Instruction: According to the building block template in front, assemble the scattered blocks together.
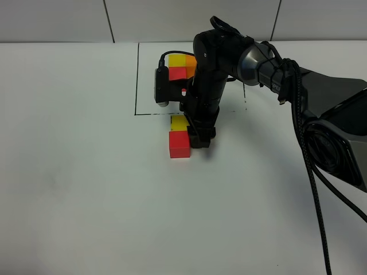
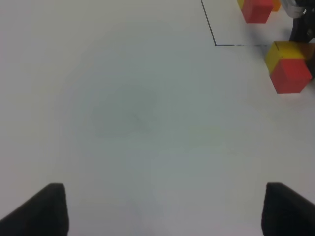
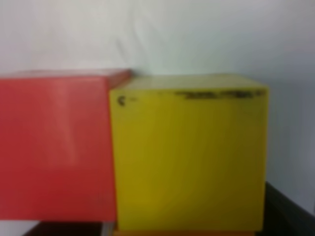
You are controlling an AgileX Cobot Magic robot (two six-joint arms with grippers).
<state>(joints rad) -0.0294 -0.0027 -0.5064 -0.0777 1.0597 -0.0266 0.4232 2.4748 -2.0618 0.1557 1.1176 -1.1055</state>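
The building block template is a yellow, orange and red cluster inside the black-lined rectangle. Just in front of that line, a loose yellow block touches a red block. My right gripper stands low against their right side. Its camera is filled by the red block and the yellow block, with an orange sliver below; whether it grips this is unclear. A dark finger shows at the edge. My left gripper is open over bare table, far from the red block and yellow block.
The white table spreads wide to the left and front. The right arm's black body and cable run along the right side. The left arm does not show in the high view.
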